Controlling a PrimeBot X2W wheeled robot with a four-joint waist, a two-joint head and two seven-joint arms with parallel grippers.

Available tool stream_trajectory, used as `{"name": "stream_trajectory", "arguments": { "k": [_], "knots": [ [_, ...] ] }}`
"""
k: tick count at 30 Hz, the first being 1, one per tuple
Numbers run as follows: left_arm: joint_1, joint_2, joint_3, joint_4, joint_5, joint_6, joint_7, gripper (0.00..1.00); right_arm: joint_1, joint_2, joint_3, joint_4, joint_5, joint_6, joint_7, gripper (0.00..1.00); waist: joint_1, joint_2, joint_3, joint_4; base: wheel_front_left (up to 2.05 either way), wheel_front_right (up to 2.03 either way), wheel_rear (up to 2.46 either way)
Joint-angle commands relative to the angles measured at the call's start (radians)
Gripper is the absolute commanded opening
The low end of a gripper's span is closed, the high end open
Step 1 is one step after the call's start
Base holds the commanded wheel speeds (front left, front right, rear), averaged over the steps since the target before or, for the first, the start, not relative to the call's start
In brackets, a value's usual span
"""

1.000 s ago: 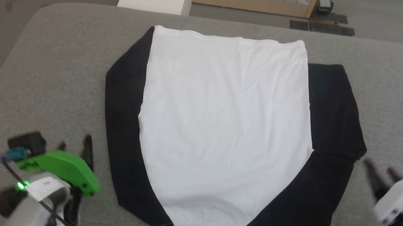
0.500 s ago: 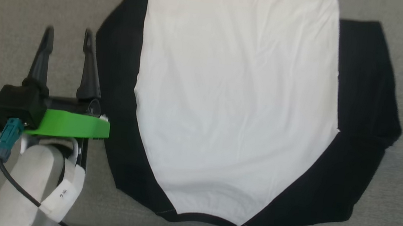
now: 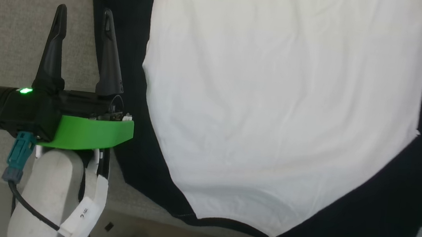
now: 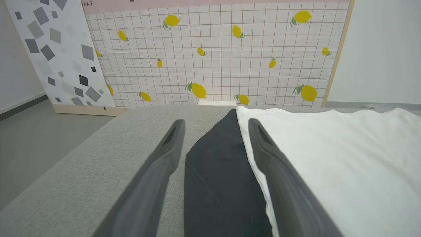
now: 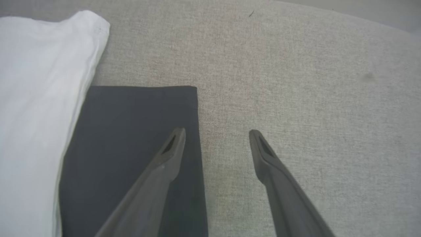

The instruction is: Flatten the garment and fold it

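Lying flat across the grey surface [image 3: 10, 15], the garment [image 3: 275, 101] fills centre to 3 o'clock. We see left gripper [image 3: 84, 11] wide at its 9 o'clock edge, right gripper [image 5: 217, 131] wide straddling its 3 o'clock black edge. Single-layer pinch could drag wrinkles.

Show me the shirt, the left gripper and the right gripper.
shirt [image 3: 275, 101], head view, middle of its white panel.
left gripper [image 3: 84, 11], head view, midway between its open fingertips.
right gripper [image 5: 216, 132], right wrist view, midway between its fingertips.

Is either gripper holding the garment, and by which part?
Nothing is held. The left gripper and the right gripper stand open at the black sides of the garment.
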Motion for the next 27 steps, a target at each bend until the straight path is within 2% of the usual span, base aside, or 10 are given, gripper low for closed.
{"name": "stream_trajectory", "arguments": {
  "k": [1, 8, 9, 10, 11, 14, 19, 27],
  "knots": [
    [-0.002, -0.010, 0.008, -0.003, 0.020, -0.009, -0.003, 1.00, -0.015, -0.009, 0.018, 0.007, -0.001, -0.002, 0.006, 1.00, -0.0001, -0.0001, 0.069, 0.055, 0.00, 0.00, 0.00],
    [0.017, -0.049, 0.038, 0.011, 0.035, -0.043, -0.003, 1.00, -0.003, -0.035, 0.087, 0.047, 0.034, -0.002, 0.056, 1.00, -0.0001, -0.0001, 0.069, 0.059, 0.00, 0.00, 0.00],
    [0.020, -0.053, 0.043, 0.015, 0.037, -0.048, -0.003, 1.00, 0.004, -0.039, 0.095, 0.054, 0.045, -0.002, 0.075, 0.90, -0.0001, -0.0001, 0.065, 0.057, 0.00, 0.00, 0.00],
    [0.022, -0.057, 0.045, 0.019, 0.038, -0.052, -0.003, 1.00, 0.007, -0.040, 0.095, 0.056, 0.054, -0.002, 0.086, 0.29, -0.0001, -0.0001, 0.063, 0.055, 0.00, 0.00, 0.00],
    [0.023, -0.060, 0.049, 0.023, 0.040, -0.057, -0.004, 1.00, 0.009, -0.042, 0.091, 0.054, 0.063, -0.002, 0.090, 0.00, -0.0001, -0.0001, 0.059, 0.053, 0.00, 0.00, 0.00],
    [0.022, -0.069, 0.059, 0.031, 0.045, -0.069, -0.004, 1.00, 0.009, -0.042, 0.048, 0.042, 0.079, -0.002, 0.062, 0.00, -0.0001, -0.0001, 0.041, 0.044, 0.00, 0.00, 0.00],
    [0.025, -0.083, 0.075, 0.053, 0.050, -0.089, -0.004, 1.00, 0.017, -0.014, -0.083, 0.014, 0.101, -0.002, -0.073, 0.00, -0.0001, -0.0001, -0.032, 0.032, 0.00, 0.00, 0.00],
    [0.078, -0.097, 0.129, 0.067, 0.045, -0.107, -0.004, 1.00, 0.147, -0.078, -0.155, -0.078, 0.162, -0.002, -0.139, 0.00, -0.0001, -0.0001, -0.195, -0.014, 0.00, 0.00, 0.00]
  ]
}}
